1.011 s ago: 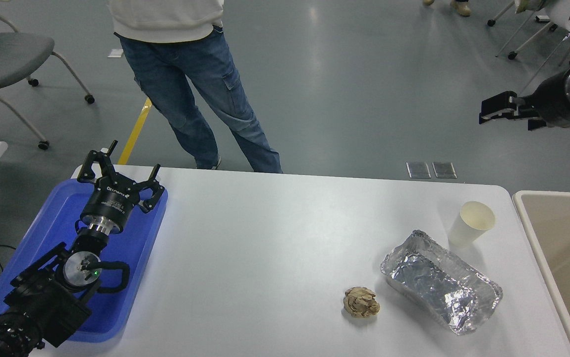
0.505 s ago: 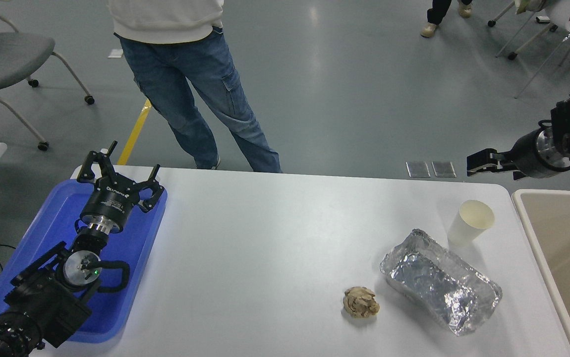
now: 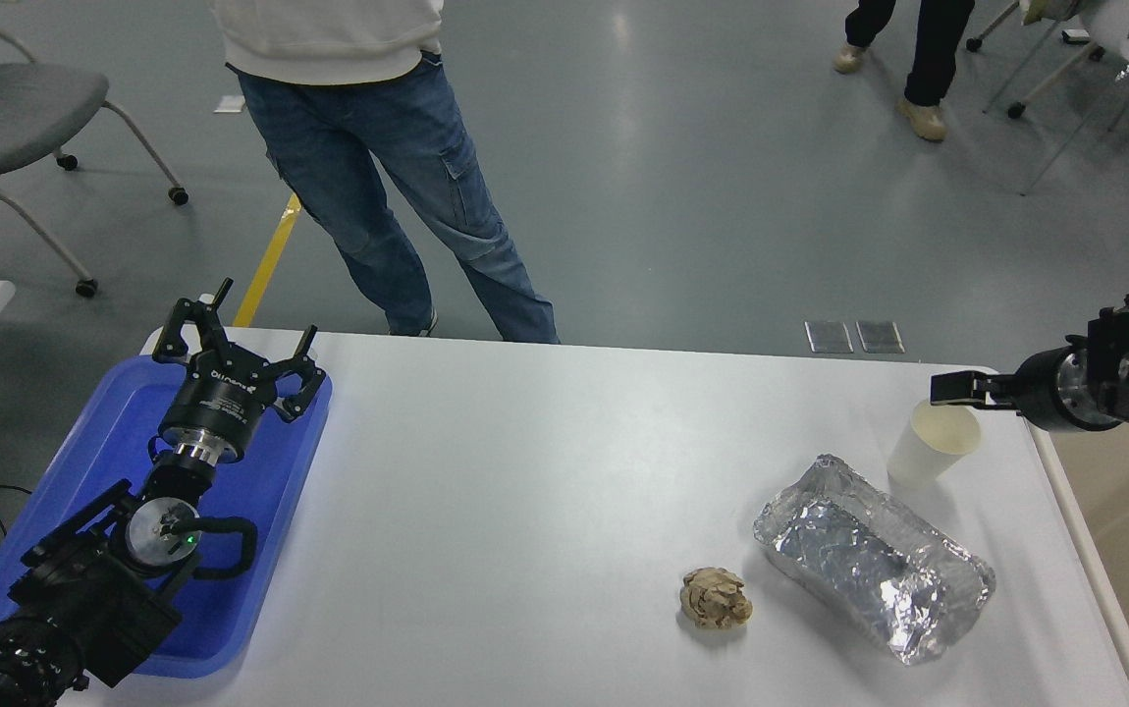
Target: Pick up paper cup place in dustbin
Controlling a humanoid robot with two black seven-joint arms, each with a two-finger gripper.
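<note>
Both arms are finished in matte black. On the left arm (image 3: 83,579), a ribbed cuff, a silver disc joint with a small green light (a looped black cable is attached beside it) and a round wrist with white lettering are seen, ending in the left gripper (image 3: 231,339). A polished metal ring is carried by the right arm (image 3: 1104,388).

Clutter on and around the white table

A crinkled foil tray (image 3: 874,556) lies near a crumpled brown paper ball (image 3: 716,598); a blue tray (image 3: 113,462) sits at the table's (image 3: 545,471) left end. A person in jeans (image 3: 398,187) stands beyond, a grey chair (image 3: 15,128) nearby.
</note>
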